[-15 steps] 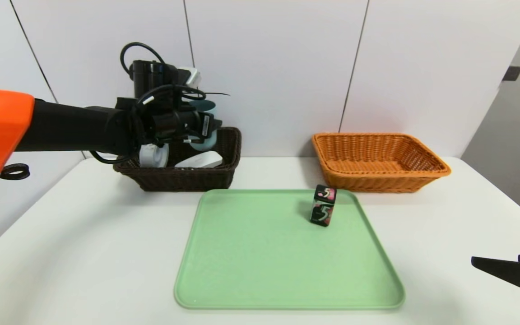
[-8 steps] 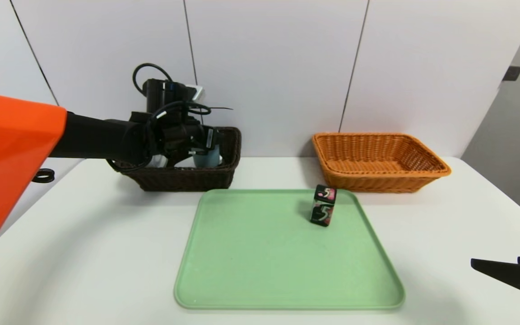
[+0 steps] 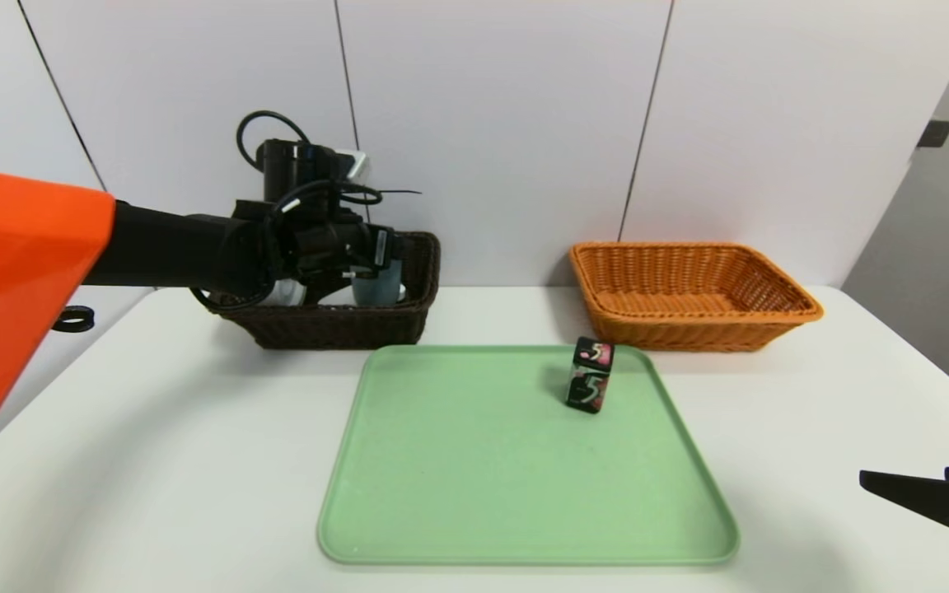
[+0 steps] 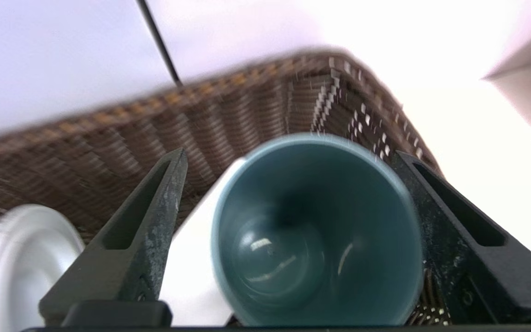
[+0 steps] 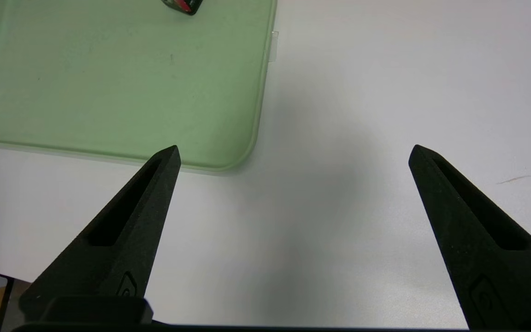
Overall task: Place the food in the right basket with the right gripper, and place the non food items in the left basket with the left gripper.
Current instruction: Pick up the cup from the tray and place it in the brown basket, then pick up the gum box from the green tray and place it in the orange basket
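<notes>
My left gripper [image 3: 362,249] hangs over the dark brown left basket [image 3: 334,326]. A blue cup [image 4: 316,230] stands upright in that basket between the spread fingers [image 4: 155,216]; a gap shows on one side of it. The left gripper [image 4: 289,152] is open. A small black box with pink print [image 3: 591,375] stands on the green tray [image 3: 483,486], near its far right corner. The orange right basket [image 3: 771,317] sits behind it and looks empty. My right gripper [image 5: 294,147] is parked open over bare table at the near right [image 3: 927,494].
In the dark basket [image 4: 109,138] a white round item [image 4: 26,258] and a flat white item [image 4: 191,263] lie beside the cup. The white wall rises close behind both baskets. The tray's near right corner [image 5: 242,157] lies just ahead of the right gripper.
The left gripper carried the blue cup down into the dark basket, then opened and rose a little, leaving the cup standing there. The right arm and the black box have not moved.
</notes>
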`<move>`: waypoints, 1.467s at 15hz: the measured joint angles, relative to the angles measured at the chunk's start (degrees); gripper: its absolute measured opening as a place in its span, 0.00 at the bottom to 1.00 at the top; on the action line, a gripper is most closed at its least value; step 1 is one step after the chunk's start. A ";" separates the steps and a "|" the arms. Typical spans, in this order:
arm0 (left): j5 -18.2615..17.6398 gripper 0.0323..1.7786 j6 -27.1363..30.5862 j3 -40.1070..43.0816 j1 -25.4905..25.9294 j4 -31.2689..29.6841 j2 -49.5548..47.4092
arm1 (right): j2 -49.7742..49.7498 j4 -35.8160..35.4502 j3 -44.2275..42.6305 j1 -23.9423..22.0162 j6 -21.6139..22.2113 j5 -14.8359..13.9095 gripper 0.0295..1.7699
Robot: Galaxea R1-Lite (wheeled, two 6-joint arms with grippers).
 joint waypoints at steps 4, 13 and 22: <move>0.00 0.91 0.10 -0.38 1.55 0.30 -4.46 | -0.48 0.06 0.00 0.00 0.01 -0.05 0.97; -0.02 0.94 -3.83 -0.02 3.51 10.42 -16.81 | -2.34 0.02 -0.02 0.00 -0.10 0.09 0.97; 0.02 0.95 -15.26 23.05 -7.08 16.07 -33.40 | 0.33 -3.11 -1.46 1.01 -1.40 0.99 0.97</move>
